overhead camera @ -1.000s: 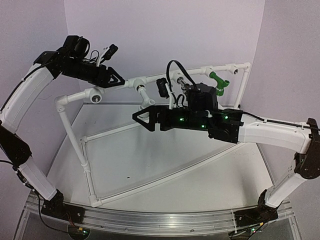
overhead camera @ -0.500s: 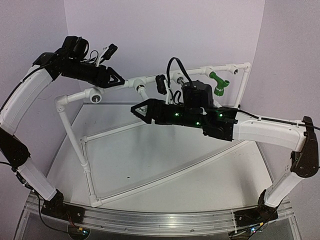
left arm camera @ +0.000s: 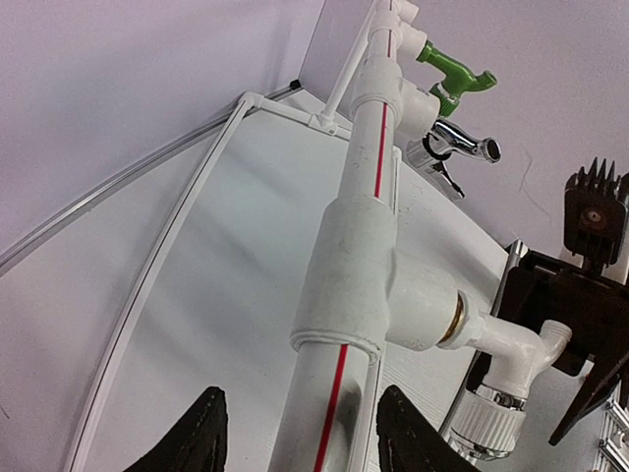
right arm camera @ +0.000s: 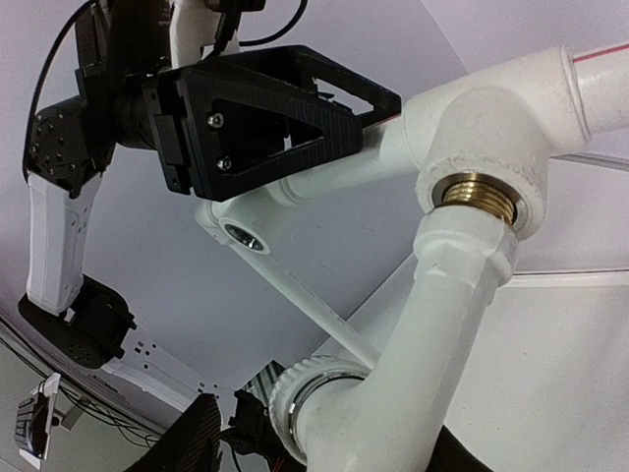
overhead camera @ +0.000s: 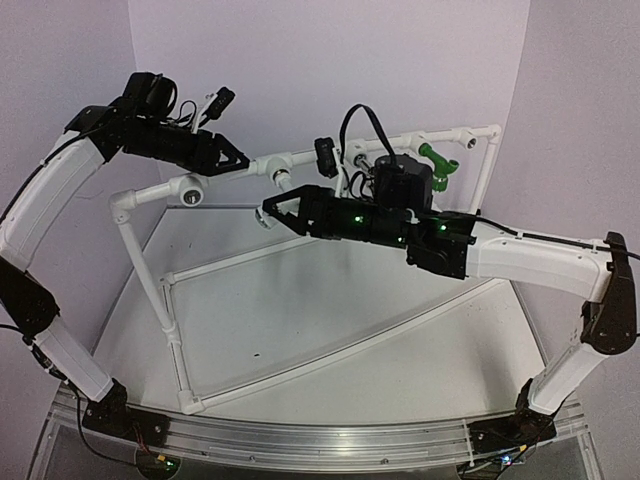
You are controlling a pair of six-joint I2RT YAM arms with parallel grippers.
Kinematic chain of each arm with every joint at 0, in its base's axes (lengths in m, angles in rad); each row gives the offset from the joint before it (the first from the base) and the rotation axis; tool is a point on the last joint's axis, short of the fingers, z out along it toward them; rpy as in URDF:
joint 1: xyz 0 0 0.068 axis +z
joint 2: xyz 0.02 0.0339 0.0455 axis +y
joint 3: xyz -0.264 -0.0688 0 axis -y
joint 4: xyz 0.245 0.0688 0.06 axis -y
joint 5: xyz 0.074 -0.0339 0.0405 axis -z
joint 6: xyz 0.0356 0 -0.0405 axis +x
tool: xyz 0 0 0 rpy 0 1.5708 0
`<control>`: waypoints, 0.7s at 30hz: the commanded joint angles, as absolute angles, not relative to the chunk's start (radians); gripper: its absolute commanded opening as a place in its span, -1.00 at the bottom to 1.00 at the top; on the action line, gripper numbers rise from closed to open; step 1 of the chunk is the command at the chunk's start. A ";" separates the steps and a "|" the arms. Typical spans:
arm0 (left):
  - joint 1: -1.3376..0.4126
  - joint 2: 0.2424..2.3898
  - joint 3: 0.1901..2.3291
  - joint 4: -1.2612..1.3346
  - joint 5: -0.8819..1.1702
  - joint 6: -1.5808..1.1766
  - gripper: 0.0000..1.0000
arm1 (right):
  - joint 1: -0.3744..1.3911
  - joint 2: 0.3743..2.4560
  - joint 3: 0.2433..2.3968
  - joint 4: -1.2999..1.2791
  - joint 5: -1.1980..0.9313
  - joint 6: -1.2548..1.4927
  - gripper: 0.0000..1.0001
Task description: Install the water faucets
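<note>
A white faucet (overhead camera: 283, 184) (right arm camera: 423, 324) (left arm camera: 511, 354) sits screwed by its brass thread into a tee of the white pipe frame (overhead camera: 150, 270). My right gripper (overhead camera: 272, 210) (right arm camera: 334, 447) straddles its body and ribbed collar. One finger lies under the body, the other stands a little off, so the jaws are open. My left gripper (overhead camera: 237, 160) (left arm camera: 303, 442) straddles the top pipe (left arm camera: 359, 246) just left of that tee, with a gap at each finger, open. A chrome faucet (left arm camera: 462, 147) and a green faucet (overhead camera: 437, 165) (left arm camera: 452, 69) are fitted further along the same pipe.
An empty round socket (overhead camera: 192, 190) (right arm camera: 241, 236) faces out at the left end of the top pipe. The frame's lower rails (overhead camera: 300, 365) cross the table. Purple walls close in behind and on both sides.
My right arm has moved left and up to the white faucet, and its jaws have narrowed around it. The left gripper has stayed on the top pipe, its jaws slightly narrower.
</note>
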State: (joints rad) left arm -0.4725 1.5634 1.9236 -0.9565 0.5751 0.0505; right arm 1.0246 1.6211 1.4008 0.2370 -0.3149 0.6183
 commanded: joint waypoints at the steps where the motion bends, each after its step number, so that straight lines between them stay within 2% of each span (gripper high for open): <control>1: -0.488 1.584 1.862 -1.152 0.582 0.030 0.01 | 1.015 1.620 1.387 0.335 -0.365 0.636 0.11; 6: -0.488 1.585 1.864 -1.149 0.581 0.026 0.00 | 1.006 1.614 1.382 0.357 -0.382 0.643 0.19; 11: -0.488 1.581 1.853 -1.143 0.590 0.026 -0.01 | 1.003 1.617 1.370 0.364 -0.377 0.642 -0.04; 13: -0.488 1.569 1.843 -1.135 0.588 0.026 -0.01 | 0.999 1.617 1.363 0.365 -0.371 0.650 -0.07; 21: -0.488 1.493 1.818 -1.070 0.510 0.021 0.36 | 0.985 1.628 1.363 0.370 -0.366 0.676 -0.11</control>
